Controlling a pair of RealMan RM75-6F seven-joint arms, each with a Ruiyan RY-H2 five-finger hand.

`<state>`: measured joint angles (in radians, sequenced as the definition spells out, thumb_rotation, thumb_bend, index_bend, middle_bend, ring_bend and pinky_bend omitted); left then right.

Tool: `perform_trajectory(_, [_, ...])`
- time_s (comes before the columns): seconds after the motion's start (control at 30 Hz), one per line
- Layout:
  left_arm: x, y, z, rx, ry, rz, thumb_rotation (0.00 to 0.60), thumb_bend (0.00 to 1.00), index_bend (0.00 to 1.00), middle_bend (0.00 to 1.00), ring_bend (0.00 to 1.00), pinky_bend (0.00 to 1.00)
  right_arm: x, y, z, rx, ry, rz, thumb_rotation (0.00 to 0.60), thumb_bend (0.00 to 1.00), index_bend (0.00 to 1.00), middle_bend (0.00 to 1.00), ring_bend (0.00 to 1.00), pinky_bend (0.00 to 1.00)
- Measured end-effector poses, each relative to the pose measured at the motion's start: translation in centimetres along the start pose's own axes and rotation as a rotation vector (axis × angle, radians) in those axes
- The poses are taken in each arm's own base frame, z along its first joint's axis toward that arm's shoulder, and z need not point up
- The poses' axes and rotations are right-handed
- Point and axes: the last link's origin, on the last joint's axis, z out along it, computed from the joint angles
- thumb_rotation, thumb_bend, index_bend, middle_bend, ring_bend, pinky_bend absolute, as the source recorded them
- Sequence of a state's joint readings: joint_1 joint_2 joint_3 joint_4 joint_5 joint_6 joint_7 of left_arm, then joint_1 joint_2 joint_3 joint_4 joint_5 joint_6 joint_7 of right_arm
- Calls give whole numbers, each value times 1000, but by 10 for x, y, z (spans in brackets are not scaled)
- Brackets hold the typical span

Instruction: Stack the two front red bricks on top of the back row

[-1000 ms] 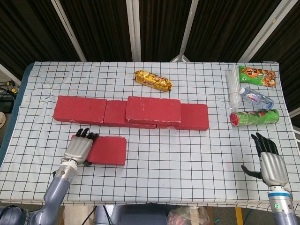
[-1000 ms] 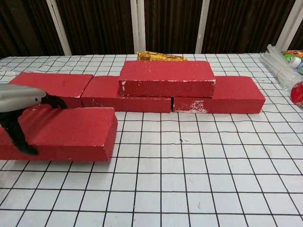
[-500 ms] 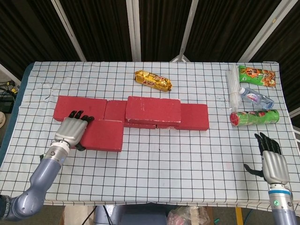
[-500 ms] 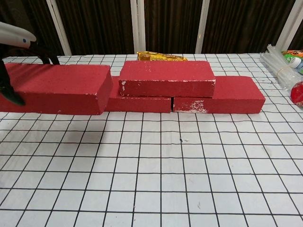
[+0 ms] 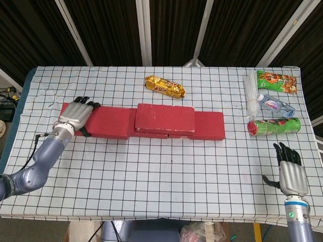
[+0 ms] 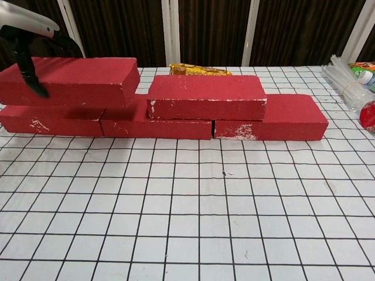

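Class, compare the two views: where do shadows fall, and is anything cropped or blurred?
Chest view: the held brick shades the back row; the left hand is cropped at the edge. Head view: even light, sharp grid, the right hand fully visible.

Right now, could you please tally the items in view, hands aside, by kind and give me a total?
Red bricks: 5
Snack packets: 2
Green snack tube: 1
Water bottle: 1
Clear plastic bundle: 1
Total: 10
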<state>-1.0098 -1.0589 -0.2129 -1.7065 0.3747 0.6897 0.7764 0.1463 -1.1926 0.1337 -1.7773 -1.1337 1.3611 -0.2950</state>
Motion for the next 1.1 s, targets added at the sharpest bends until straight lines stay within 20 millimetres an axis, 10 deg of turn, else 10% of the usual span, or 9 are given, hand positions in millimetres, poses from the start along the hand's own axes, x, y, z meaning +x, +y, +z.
perform_trajectory(1.1, [-1,-22,43,81,-3,79,600,6,263,208,0,0,-3,4,6,-64,32,-36,600,216,0,0,0,0])
